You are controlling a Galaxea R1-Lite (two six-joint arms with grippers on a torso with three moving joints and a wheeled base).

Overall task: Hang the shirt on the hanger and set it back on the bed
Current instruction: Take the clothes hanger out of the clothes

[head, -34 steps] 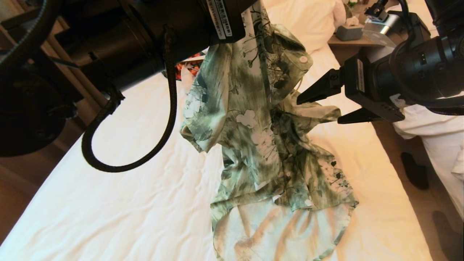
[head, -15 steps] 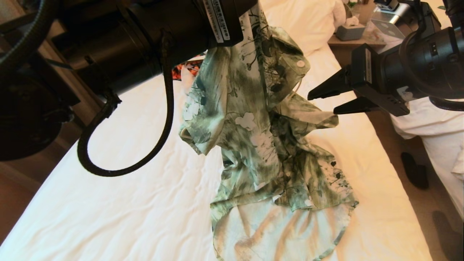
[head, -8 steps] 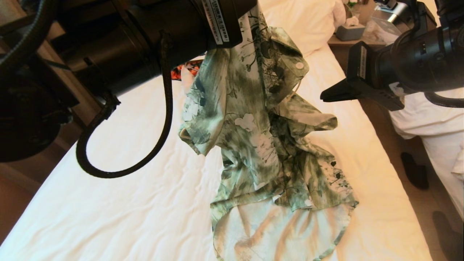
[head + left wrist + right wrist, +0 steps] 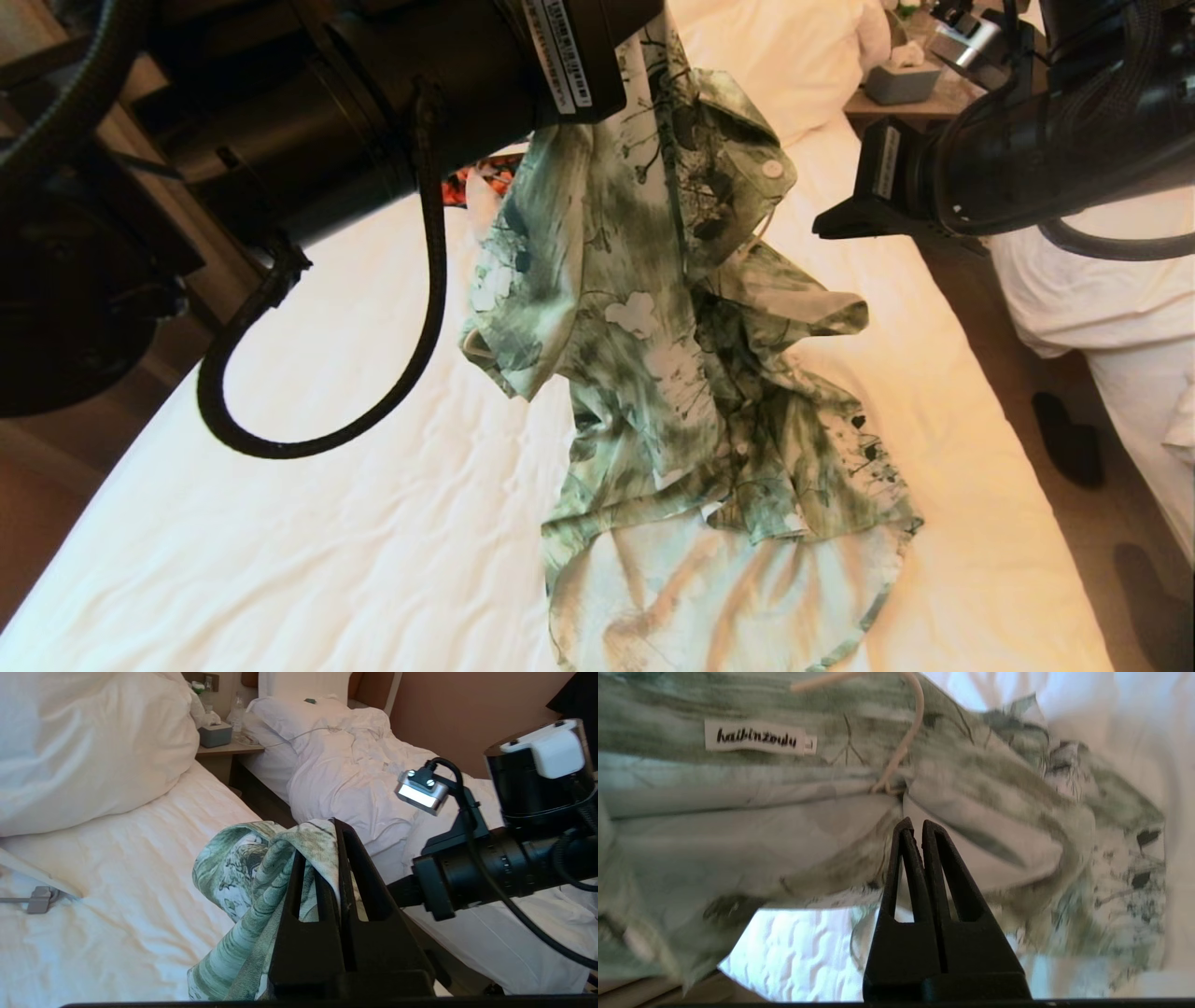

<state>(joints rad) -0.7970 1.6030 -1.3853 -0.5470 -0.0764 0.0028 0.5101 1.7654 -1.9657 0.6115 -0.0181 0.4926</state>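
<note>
left end effector (image 4: 327,858) pinched tight on shirt (image 4: 672,308), lifting it, hem on bed (image 4: 280,523) | right end effector (image 4: 913,828) closed, empty, just off hanger (image 4: 901,746) hook | risk: hanger slips out, shirt drops

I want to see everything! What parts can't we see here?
- Hanger: right wrist view shows only its hook; the shirt covers its arms.
- Left pincer: head view hides it behind the left arm.
- Shirt hem: cut off by the head view's bottom edge.
</note>
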